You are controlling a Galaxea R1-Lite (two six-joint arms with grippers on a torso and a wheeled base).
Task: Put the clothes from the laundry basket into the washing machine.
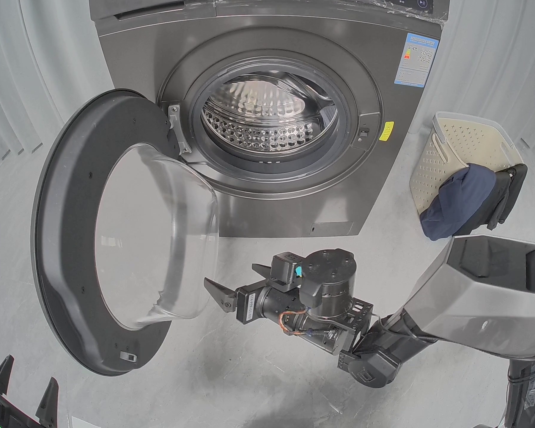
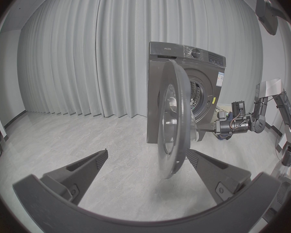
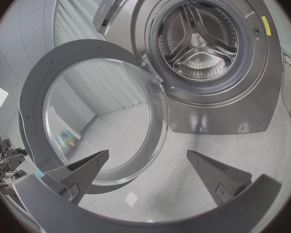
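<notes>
Right end effector (image 1: 238, 283), released and empty, hangs before the washing machine (image 1: 160, 43), fingertips toward the door (image 1: 65, 239) swung wide to free the drum (image 1: 261, 132); navy clothes (image 1: 458, 200) drape the laundry basket (image 1: 458, 141) rim, well behind its wrist; left end effector (image 1: 25, 384), likewise released, sits short of the door.

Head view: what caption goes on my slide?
Open right gripper hovers by the washing machine, its door open; clothes hang from the laundry basket.

The boxy dark grey metal washing machine (image 1: 160, 49) has a silvery hole-dotted steel drum (image 1: 261, 132); the cream perforated plastic laundry basket (image 1: 458, 144) holds navy and black clothes (image 1: 458, 200).
</notes>
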